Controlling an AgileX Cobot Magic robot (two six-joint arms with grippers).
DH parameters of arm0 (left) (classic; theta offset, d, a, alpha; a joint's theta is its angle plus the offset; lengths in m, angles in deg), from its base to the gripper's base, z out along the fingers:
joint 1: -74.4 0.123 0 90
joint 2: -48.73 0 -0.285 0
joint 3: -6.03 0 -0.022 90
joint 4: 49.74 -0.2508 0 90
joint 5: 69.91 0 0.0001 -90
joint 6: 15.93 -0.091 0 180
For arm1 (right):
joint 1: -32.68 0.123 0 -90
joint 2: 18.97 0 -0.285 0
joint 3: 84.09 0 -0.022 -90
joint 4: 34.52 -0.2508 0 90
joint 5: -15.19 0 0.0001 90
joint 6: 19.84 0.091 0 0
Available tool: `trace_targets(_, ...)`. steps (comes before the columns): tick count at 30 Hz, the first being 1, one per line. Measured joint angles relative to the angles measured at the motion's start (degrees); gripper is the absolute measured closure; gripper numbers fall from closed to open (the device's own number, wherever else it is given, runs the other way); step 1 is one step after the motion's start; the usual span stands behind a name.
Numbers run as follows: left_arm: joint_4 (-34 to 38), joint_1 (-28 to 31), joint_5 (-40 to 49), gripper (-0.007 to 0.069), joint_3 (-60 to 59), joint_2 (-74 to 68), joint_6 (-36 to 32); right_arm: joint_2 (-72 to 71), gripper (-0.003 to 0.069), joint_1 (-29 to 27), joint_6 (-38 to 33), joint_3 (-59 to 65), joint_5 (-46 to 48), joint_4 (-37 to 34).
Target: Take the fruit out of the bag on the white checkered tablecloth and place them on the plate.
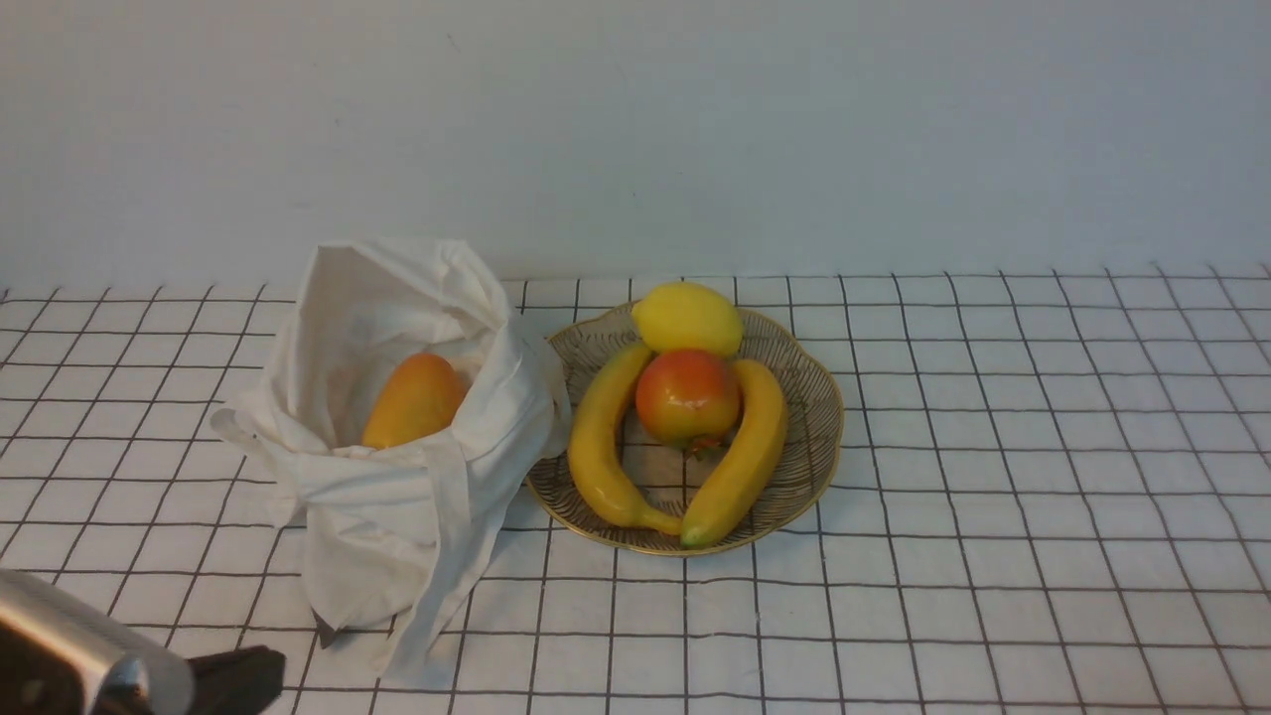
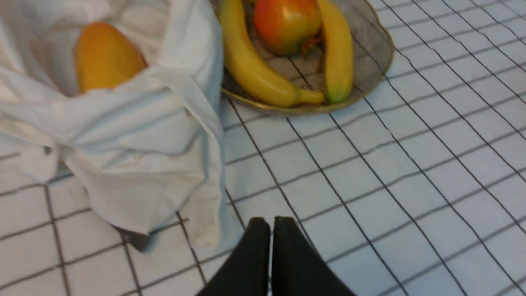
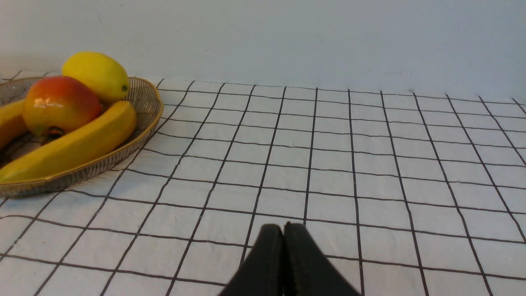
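Black and pressed together with nothing between them, the fingers of the left gripper (image 2: pixel 271 224) sit well above the white checkered tablecloth (image 1: pixel 993 447), near the front corner of the bag (image 1: pixel 397 497); the right gripper (image 3: pixel 283 230) is likewise closed and empty, over bare cloth well to the right of the plate (image 1: pixel 814 437). Just past the left gripper the bag slumps with its mouth open upward, and the mango (image 1: pixel 414 400) leans inside against the far wall, its upper half showing above the folded front lip. Beyond and to the right, touching the bag's side, the plate already carries the lemon (image 1: pixel 687 318) at its far edge, with two bananas (image 1: pixel 601 442) curving round a red-orange fruit (image 1: pixel 687 395). So the mango looks like the last piece to fetch. To do that well, the left jaws should open wide before descending, come in from above through the mouth rather than over the lip, and close across the mango's narrower width, clear of loose fabric. Free room on the plate is scarce; the near gap between the banana tips seems the likeliest spot.
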Motion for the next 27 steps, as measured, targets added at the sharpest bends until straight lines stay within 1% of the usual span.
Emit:
trace_targets(4, -3.57, 6.93, 0.19, 0.0632, -0.11, 6.87, 0.02, 0.0, 0.0674, 0.0, 0.0, 0.0, 0.0, 0.0)
trace_targets(8, -6.13, 16.03, -0.35, 0.0632, -1.82, 12.89, 0.16, 0.0, 0.0674, 0.0, 0.0, 0.0, 0.0, 0.0)
trace_targets(12, -7.23, 21.04, -2.13, 0.0632, -6.95, 17.45, 0.48, 0.0, 0.0674, 0.0, 0.0, 0.0, 0.0, 0.0)
trace_targets(15, -8.25, 22.0, -3.01, 0.0632, -11.93, 21.07, 1.15, 0.0, 0.0674, 0.0, 0.0, 0.0, 0.0, 0.0)
trace_targets(19, -9.69, 22.0, -3.11, 0.0632, -15.91, 22.28, 2.69, 0.0, 0.0674, 0.0, 0.0, 0.0, 0.0, 0.0)
trace_targets(27, -11.06, 22.0, -3.23, 0.0632, -19.65, 26.07, 5.24, 0.0, 0.0674, 0.0, 0.0, 0.0, 0.0, 0.0)
